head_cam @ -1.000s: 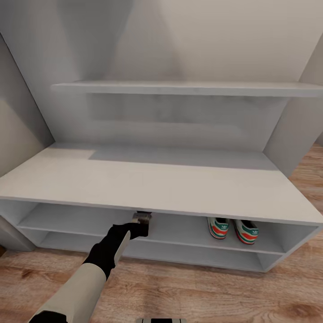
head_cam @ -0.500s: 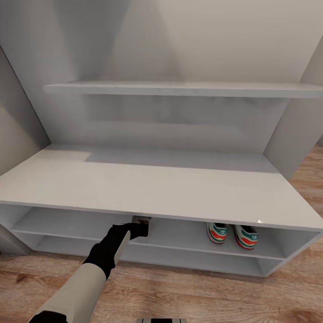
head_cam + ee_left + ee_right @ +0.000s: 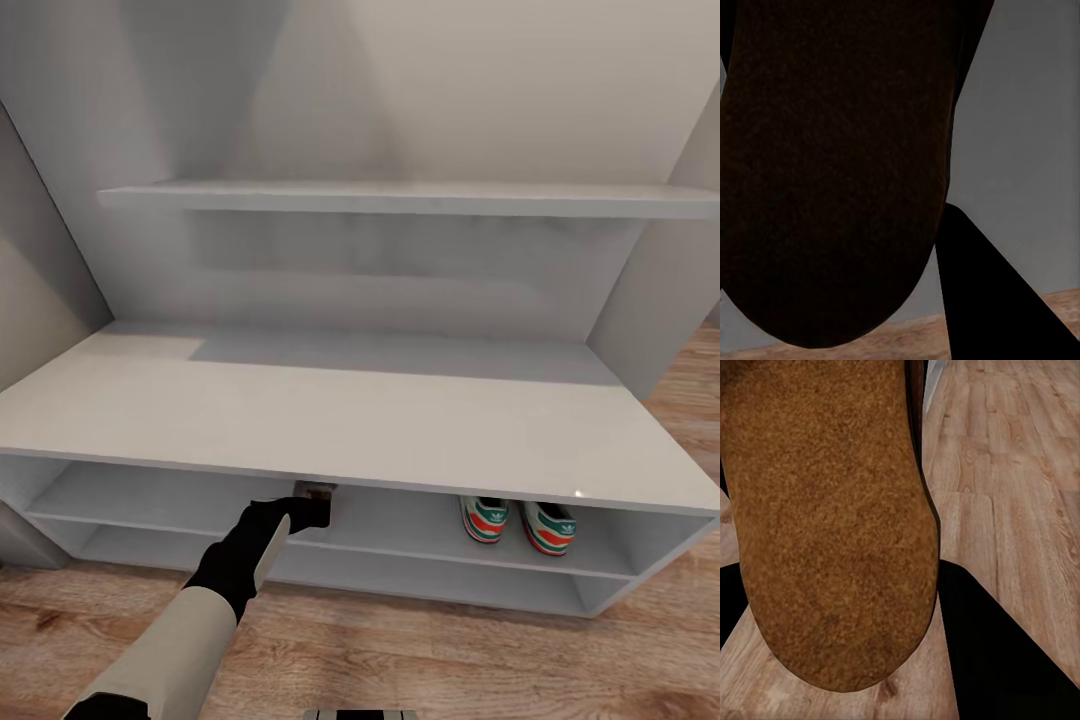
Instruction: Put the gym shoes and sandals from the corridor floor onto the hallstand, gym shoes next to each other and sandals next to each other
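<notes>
Two sneakers [image 3: 518, 520]: sitting side by side on the rack's [image 3: 330, 425] upper open tier, heels facing outward, well to the right of the left gripper [image 3: 315, 492]; this pair is looking finished, since they are off the floor [image 3: 440, 660] and next to each other.

Left sandal [image 3: 832, 172]: its dark sole is lying right in front of the left fingers [image 3: 997, 300], with grey rack surface behind it and a strip of floor past its rounded end.

Left gripper: reaching under the rack's top board into the same tier as the sneakers; it is closed on that sandal, probably to set it down clear of the sneakers so the second sandal has room beside it.

Right sandal [image 3: 832, 517]: its tan, grainy sole is hanging just ahead of the right fingers [image 3: 1005, 652], above bare floor planks.

Right gripper: gripping this second sandal and, by the look of it, holding it away from the rack while the left arm is working, so both sandals can end up together.

Risk: the tier opening is low, so the sandal may be brushing the top board's edge.
</notes>
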Controlling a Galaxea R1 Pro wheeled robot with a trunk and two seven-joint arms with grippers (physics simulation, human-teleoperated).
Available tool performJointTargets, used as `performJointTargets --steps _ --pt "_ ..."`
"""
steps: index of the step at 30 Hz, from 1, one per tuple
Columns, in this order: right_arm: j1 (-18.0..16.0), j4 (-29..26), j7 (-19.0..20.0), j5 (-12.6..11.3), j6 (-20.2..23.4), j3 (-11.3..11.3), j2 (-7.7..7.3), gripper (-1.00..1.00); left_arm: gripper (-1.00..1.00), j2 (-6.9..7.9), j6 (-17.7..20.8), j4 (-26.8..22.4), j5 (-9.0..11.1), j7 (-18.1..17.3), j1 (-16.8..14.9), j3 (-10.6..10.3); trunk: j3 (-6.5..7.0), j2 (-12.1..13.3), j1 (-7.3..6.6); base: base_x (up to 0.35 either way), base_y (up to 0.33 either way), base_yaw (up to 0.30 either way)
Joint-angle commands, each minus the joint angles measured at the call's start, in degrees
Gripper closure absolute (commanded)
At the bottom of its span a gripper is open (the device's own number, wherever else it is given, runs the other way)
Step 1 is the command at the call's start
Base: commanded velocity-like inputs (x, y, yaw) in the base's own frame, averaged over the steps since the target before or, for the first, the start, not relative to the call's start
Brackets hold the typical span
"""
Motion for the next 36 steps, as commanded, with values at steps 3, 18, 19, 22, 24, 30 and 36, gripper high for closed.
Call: performJointTargets --steps 3,18,19,22,24,30,36 --pt "-0.07 -0.05 0.10 0.11 0.28 -0.03 -0.01 1.00 1.00 0.02 0.33 -0.09 0.15 -0.19 -0.02 -0.03 -0.05 -0.02 -0.01 0.000 0.000 0.000" --pt "-0.07 -0.05 0.08 0.11 0.27 -0.03 -0.01 1.00 1.00 0.02 0.31 -0.10 0.15 -0.18 -0.02 -0.01 -0.05 -0.02 -0.01 -0.163 0.042 0.000" --pt "-0.07 -0.05 0.07 0.11 0.27 -0.03 -0.01 1.00 1.00 0.02 0.31 -0.10 0.15 -0.19 0.00 -0.01 -0.05 -0.02 -0.01 -0.029 0.006 0.000" --pt "-0.07 -0.05 0.09 0.11 0.27 -0.03 -0.01 1.00 1.00 0.02 0.31 -0.08 0.15 -0.19 -0.01 -0.04 -0.05 -0.02 -0.01 -0.014 0.003 0.000" --pt "-0.07 -0.05 0.08 0.11 0.27 -0.03 -0.01 1.00 1.00 0.02 0.31 -0.04 0.15 -0.18 -0.01 -0.06 -0.05 -0.02 -0.01 0.063 0.001 0.000" --pt "-0.07 -0.05 0.08 0.11 0.26 -0.03 -0.01 1.00 1.00 0.02 0.31 -0.04 0.15 -0.18 -0.02 -0.03 -0.05 -0.02 -0.01 0.278 0.000 0.000" --pt "-0.07 -0.05 0.08 0.11 0.28 -0.03 -0.02 1.00 1.00 0.01 0.31 -0.02 0.15 -0.19 0.00 -0.04 -0.05 -0.02 -0.01 0.098 0.000 0.000"
